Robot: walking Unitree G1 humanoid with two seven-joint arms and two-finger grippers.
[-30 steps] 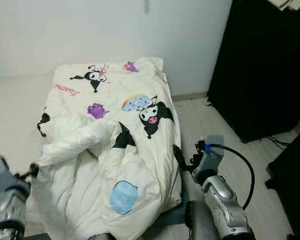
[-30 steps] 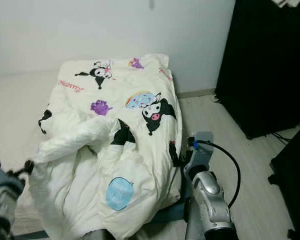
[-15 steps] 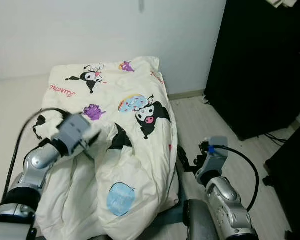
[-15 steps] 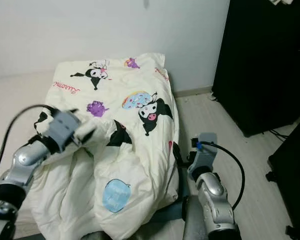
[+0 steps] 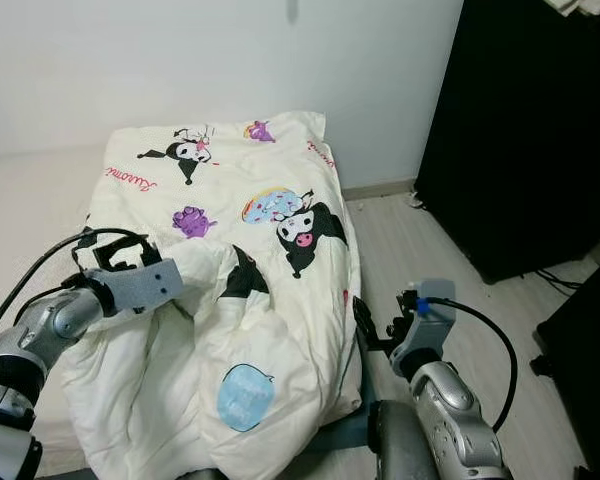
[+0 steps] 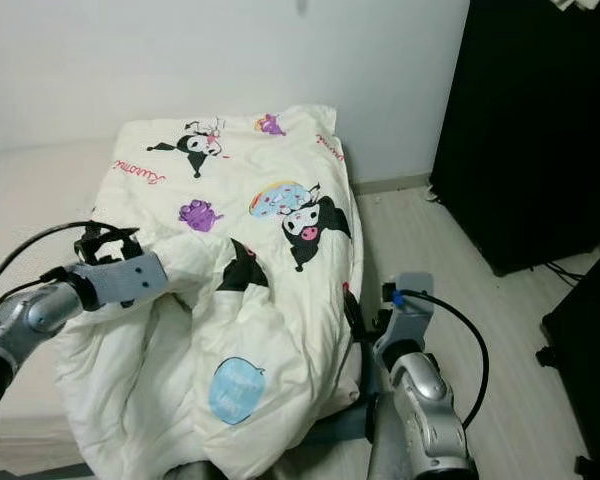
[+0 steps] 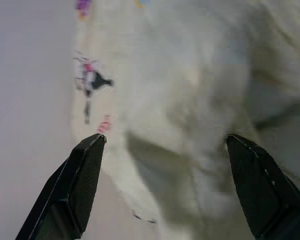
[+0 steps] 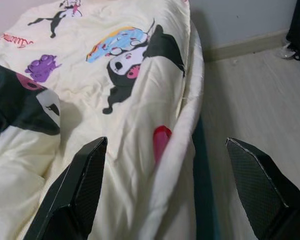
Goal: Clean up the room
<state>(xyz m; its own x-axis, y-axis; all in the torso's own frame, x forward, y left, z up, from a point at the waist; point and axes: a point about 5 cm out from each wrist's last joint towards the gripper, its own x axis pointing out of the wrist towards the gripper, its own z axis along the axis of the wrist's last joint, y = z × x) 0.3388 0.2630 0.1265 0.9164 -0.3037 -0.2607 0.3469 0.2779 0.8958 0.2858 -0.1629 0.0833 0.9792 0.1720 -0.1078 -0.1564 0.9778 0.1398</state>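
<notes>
Soft matt cloth duvet (image 5: 250, 290); pale wood-look floor (image 5: 420, 250)

The bed (image 5: 20, 215) stands against the white wall, and its bare top is pale and plain on the robot's left side. A cream blanket (image 5: 265, 300) with black cartoon animals, purple shapes and a blue round patch lies on the bed. The blanket is flat near the wall and all bunched up at the near end. Its right edge hangs over the side of the bed, just above the light wood floor (image 5: 450, 260).
</notes>
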